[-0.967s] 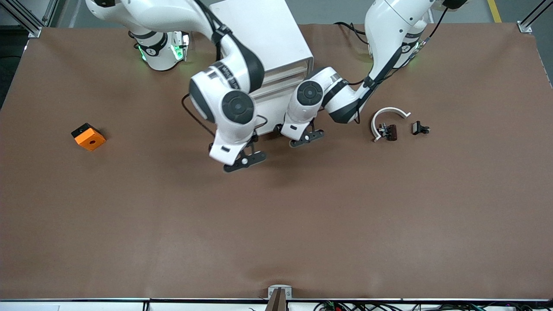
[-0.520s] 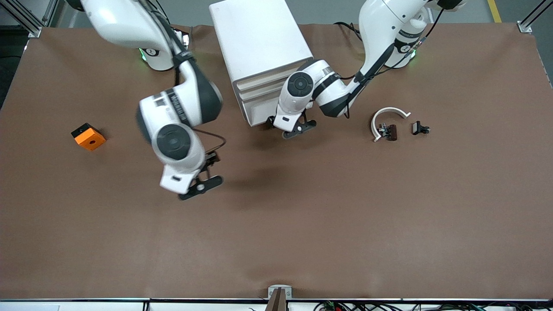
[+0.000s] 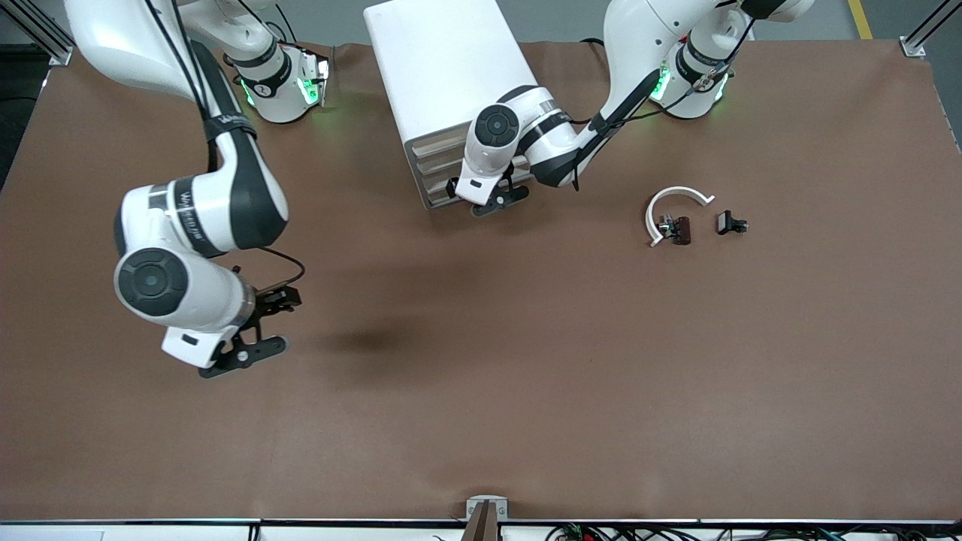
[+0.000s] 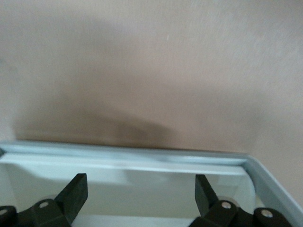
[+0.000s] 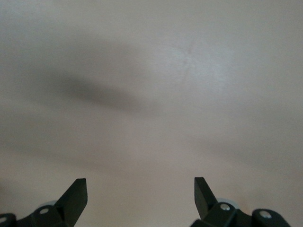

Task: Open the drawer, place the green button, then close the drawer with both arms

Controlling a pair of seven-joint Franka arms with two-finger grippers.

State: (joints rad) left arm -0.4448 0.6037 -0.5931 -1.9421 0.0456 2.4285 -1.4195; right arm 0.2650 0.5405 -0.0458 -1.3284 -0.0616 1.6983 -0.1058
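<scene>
Start with your right gripper (image 3: 267, 324): it hangs over bare brown table (image 3: 526, 391) toward the right arm's end, fingers spread wide and holding nothing. The right wrist view shows only tabletop between the fingers (image 5: 75, 191). That arm is moving, well apart from the drawer.

Farther from the camera, toward the left arm's end, lie a white C-shaped ring (image 3: 676, 197) with a small dark part (image 3: 680, 230) touching it and another dark part (image 3: 730, 223) just beside. Neither is your button.

Farther again, your left gripper (image 3: 488, 198) sits at the lowest drawer (image 3: 438, 194) of the white cabinet (image 3: 451, 68), fingers apart and gripping nothing. In the left wrist view a pale rim (image 4: 142, 153) runs crosswise just ahead of both fingertips (image 4: 75, 189), with a pale hollow under them. It looks like the drawer's lip, but you cannot tell how far out it stands.

The button shows in no view. It may be inside the drawer, but nothing confirms that.

What matters is that the drawer front lies square across the left gripper, and the cabinet is directly ahead of it, away from the camera. The left arm is far nearer, so closing likely falls to it, with a straight push.
</scene>
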